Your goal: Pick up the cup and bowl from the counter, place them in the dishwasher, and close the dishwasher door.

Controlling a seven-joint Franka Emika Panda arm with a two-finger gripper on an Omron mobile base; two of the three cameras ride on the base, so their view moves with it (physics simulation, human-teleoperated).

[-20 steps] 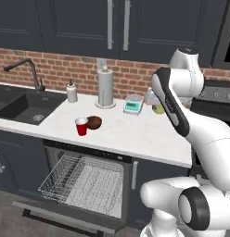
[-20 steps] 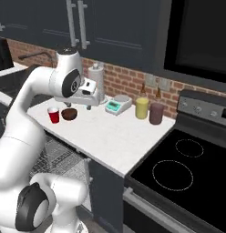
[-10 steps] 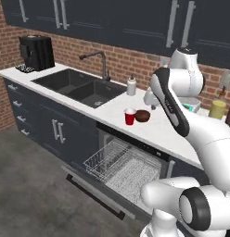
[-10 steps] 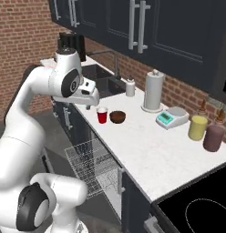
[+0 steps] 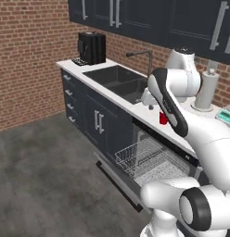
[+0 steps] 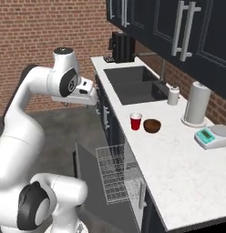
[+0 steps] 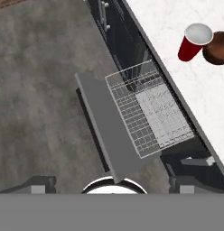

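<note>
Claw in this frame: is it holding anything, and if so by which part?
Nothing is held. The claw hangs out over the floor, away from the counter; the cup and bowl sit side by side on the counter.

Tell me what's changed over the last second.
The base has driven, swinging both base views toward the sink end; the things themselves did not move. The cup and bowl remain side by side on the counter, dishwasher door down, rack out. Nothing grasped.

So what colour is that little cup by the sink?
The cup is red, white inside; the hand view shows it best.
</note>
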